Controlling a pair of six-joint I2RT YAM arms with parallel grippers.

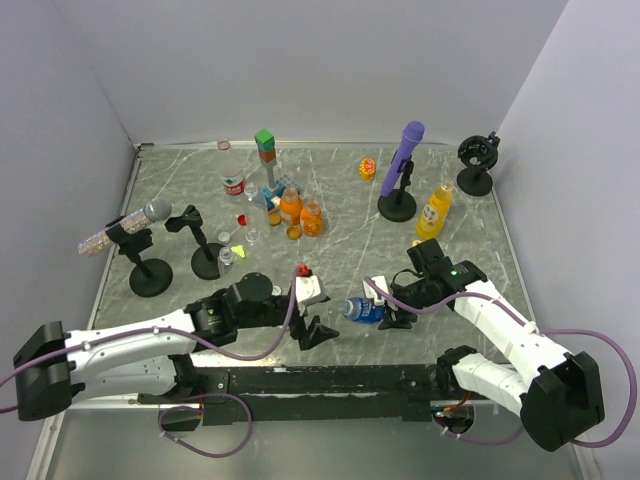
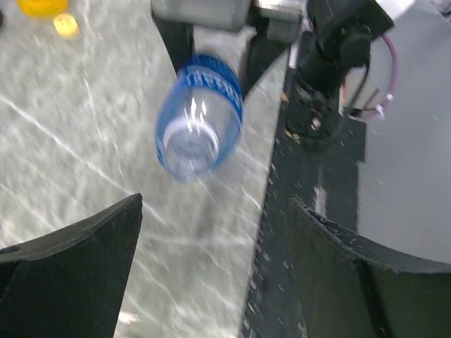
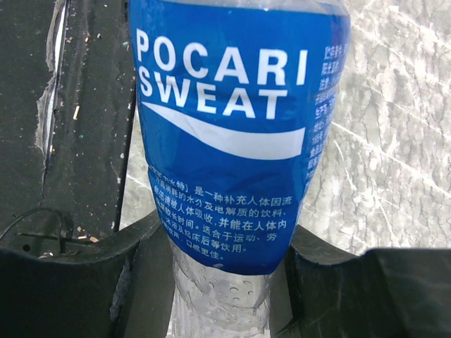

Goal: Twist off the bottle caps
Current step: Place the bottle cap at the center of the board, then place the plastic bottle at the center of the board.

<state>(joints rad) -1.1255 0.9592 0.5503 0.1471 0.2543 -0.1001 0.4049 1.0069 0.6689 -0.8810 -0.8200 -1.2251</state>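
Note:
My right gripper point(image 3: 222, 282) is shut on the lower body of the squat blue-labelled bottle point(image 3: 232, 105), which it holds lying on its side just above the table's near edge point(image 1: 362, 311). The bottle's clear neck end point(image 2: 189, 144) points at my left gripper point(image 2: 215, 211), and no cap shows on it in this blurred view. That gripper is open and empty, a short way from the neck point(image 1: 318, 328). A small red cap point(image 1: 303, 270) sits by the left wrist, and another red cap point(image 1: 241, 218) lies farther back. More bottles point(image 1: 290, 205) stand at the back.
A purple microphone point(image 1: 400, 165) on a stand and a yellow juice bottle point(image 1: 435, 210) are back right. A silver microphone point(image 1: 140, 215) and black stands point(image 1: 205, 255) are on the left. A green and orange block stack point(image 1: 265, 150) rises at the back. The black base rail point(image 1: 330, 380) runs along the near edge.

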